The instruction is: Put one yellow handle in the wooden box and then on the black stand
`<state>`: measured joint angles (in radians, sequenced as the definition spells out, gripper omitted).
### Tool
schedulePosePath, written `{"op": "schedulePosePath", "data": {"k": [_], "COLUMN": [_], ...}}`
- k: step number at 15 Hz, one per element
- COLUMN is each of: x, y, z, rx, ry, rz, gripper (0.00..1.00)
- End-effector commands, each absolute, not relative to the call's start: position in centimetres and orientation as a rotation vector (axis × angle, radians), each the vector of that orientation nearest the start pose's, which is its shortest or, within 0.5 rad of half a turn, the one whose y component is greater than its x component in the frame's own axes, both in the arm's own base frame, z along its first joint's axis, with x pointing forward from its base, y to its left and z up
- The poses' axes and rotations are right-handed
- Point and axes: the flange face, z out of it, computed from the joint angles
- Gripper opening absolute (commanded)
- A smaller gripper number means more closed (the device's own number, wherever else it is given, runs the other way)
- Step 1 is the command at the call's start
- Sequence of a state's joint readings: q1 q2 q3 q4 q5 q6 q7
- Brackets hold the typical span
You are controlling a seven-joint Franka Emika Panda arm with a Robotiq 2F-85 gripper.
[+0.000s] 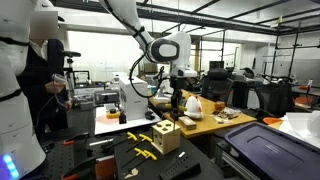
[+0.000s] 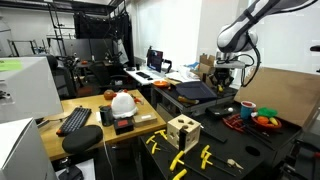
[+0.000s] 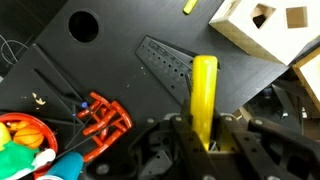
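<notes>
Cluttered lab all round, with desks, monitors and a white hard hat [image 2: 122, 102] on the next desk, and in front a black surface [image 3: 120, 35] where the job is laid out. Up above it hangs the gripper [image 3: 205, 140], jaws shut on one yellow handle [image 3: 204, 85]. The wrist view shows the handle poking straight out from between them, clear of everything below. In both exterior views the arm holds it well up off the surface, touching nothing.

So the pick-up, I'd say, is done. The handle is neither in the wooden box [image 2: 182, 130] nor on the black stand [image 3: 165, 68] — I take the dark, hole-studded wedge lying flat beneath the gripper for the stand. The box sits off to one side, at the upper right corner of the wrist view, its dark cut-outs showing and nothing yellow in them as far as I can see. Nothing here tells me whether the box step counts as done. As things lie, both placings look left to do, or at the very least the stand one.

The handle hovers nearer the stand than the box. Spare yellow handles [image 2: 178, 160] lie loose on the surface around the box, and a heap of coloured toys [image 3: 40, 135] sits beside the stand — near enough to mind on the way down
</notes>
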<state>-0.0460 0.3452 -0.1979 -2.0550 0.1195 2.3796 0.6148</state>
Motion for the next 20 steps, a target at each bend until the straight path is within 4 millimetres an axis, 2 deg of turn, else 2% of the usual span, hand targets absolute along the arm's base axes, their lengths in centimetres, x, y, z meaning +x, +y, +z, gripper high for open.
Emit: {"op": "schedulePosePath", "data": {"k": [1,8,9,14,20], "x": [57.5,57.5,57.5,57.5,57.8], "y": [-13.9,-13.9,-13.9,-14.2,-15.0], "z": [27.0,27.0,27.0,26.5,26.1], "rx": [-2.793,-2.793,-2.793,-2.789,-2.697], "ry": [1.409,1.409,1.409,1.435,1.581], "rz": [0.024,0.023,0.023,0.017,-0.099], "gripper": [0.15,0.15,0.04,0.04,0.04]}}
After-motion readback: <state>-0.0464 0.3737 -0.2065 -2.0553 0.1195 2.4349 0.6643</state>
